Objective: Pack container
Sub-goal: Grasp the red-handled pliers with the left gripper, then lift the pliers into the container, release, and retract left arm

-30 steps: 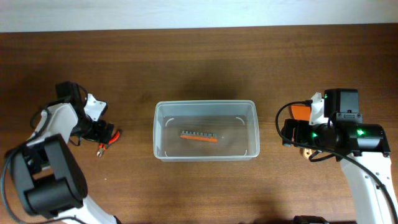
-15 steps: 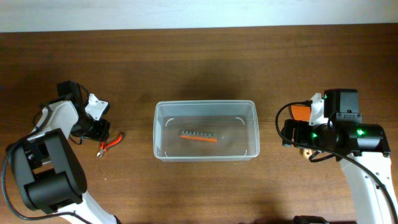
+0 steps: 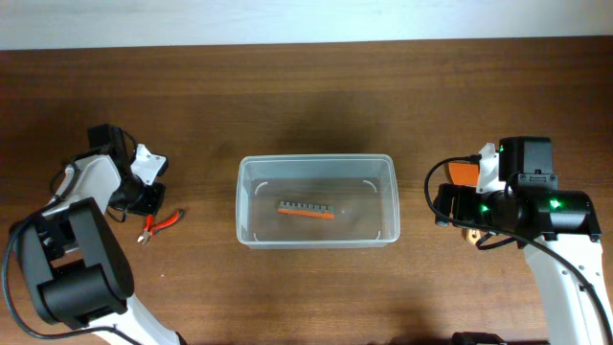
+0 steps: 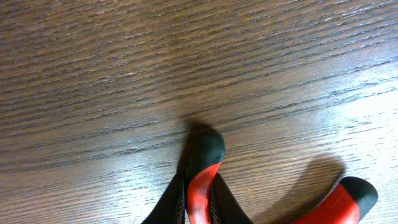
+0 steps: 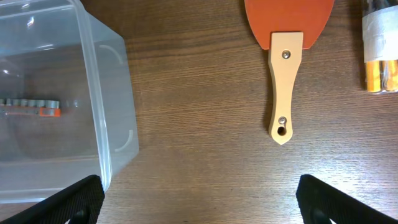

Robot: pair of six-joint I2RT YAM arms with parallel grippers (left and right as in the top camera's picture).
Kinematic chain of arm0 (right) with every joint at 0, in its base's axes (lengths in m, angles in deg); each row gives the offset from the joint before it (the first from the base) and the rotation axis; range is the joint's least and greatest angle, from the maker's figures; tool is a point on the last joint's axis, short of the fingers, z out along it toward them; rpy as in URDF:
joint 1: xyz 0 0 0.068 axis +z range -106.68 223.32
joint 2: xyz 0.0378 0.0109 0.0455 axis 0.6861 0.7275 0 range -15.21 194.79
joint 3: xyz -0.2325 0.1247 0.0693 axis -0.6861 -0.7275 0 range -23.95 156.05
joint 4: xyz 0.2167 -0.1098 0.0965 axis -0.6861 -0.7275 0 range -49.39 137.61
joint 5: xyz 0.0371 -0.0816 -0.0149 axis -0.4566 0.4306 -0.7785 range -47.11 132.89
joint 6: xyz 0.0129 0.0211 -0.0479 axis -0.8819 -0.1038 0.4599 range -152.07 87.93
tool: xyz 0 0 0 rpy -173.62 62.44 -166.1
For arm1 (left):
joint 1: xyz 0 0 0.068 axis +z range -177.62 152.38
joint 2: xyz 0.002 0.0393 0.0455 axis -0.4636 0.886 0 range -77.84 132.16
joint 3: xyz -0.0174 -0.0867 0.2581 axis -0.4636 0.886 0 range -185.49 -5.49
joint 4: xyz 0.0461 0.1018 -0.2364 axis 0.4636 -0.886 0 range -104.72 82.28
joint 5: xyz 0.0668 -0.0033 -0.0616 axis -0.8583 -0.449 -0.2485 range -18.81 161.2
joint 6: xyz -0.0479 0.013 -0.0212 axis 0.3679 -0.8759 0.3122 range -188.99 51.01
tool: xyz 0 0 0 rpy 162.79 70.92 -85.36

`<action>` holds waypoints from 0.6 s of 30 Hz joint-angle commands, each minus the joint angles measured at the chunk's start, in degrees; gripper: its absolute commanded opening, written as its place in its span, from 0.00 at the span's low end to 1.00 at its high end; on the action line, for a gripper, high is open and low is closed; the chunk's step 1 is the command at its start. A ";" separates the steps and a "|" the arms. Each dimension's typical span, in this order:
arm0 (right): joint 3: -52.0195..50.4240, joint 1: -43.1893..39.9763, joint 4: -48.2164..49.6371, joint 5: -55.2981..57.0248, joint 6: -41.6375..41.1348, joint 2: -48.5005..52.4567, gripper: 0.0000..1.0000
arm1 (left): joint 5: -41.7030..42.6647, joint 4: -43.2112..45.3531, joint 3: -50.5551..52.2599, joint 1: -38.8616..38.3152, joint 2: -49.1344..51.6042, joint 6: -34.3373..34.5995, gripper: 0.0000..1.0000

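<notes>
No legible text, label, brand, number or sign on anything in view.

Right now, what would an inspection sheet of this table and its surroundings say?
Surface: brown wooden table, no spills seen.
Job's things: clear container upright at centre, lidless; an orange strip of small grey pieces lies inside.
Clutter: red-handled pliers left of the container; orange paddle with wooden handle and a yellow-ended wrapped item on the right.
Grippers: left gripper closed on the pliers; right gripper open, holding nothing.
Cables: black cables loop at both sides of the table.
Surroundings: pale strip beyond the table's far edge.
</notes>
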 commanded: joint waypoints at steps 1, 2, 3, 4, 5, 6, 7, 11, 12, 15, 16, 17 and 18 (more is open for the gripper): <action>1.07 -0.22 0.00 0.76 0.37 0.00 0.99 | -1.46 0.22 1.70 0.13 4.42 0.85 0.02; 1.07 -0.22 0.02 0.76 0.37 0.00 0.99 | -1.46 0.17 1.38 0.13 4.42 2.12 0.02; 1.07 -0.22 0.02 0.76 0.37 0.00 0.99 | -1.40 -0.20 0.81 0.07 4.42 3.10 0.02; 1.07 -0.22 0.04 0.76 0.37 0.00 0.99 | -0.96 -1.03 -0.13 0.02 4.33 3.17 0.02; 1.07 -0.22 0.04 0.76 0.37 0.00 0.99 | -0.55 -1.95 -1.18 -0.09 4.28 3.17 0.02; 1.07 -0.22 0.04 0.76 0.37 0.00 0.99 | -0.22 -3.17 -2.47 -0.15 4.07 3.19 0.02; 1.07 -0.22 0.04 0.76 0.37 0.00 0.99 | 0.15 -4.85 -4.24 -0.26 3.80 3.21 0.02; 1.07 -0.22 0.07 0.76 0.37 0.00 0.99 | 4.13 -13.25 -13.20 -1.18 1.84 4.55 0.02; 1.07 -0.22 0.07 0.76 0.37 0.00 0.99 | 5.44 -15.69 -16.09 -1.55 1.20 4.70 0.02; 1.07 -0.22 0.07 0.76 0.37 0.00 0.99 | 7.61 -21.64 -24.44 -3.26 -0.81 4.72 0.02; 1.07 -0.22 0.07 0.76 0.37 0.00 0.99 | 7.76 -23.52 -27.28 -4.31 -1.62 4.68 0.02; 1.07 -0.22 0.09 0.76 0.37 0.00 0.99 | 7.74 -25.22 -30.40 -5.81 -2.54 4.66 0.02; 1.07 -0.22 0.11 0.76 0.37 0.00 0.99 | 7.76 -26.08 -32.20 -6.86 -3.10 4.68 0.02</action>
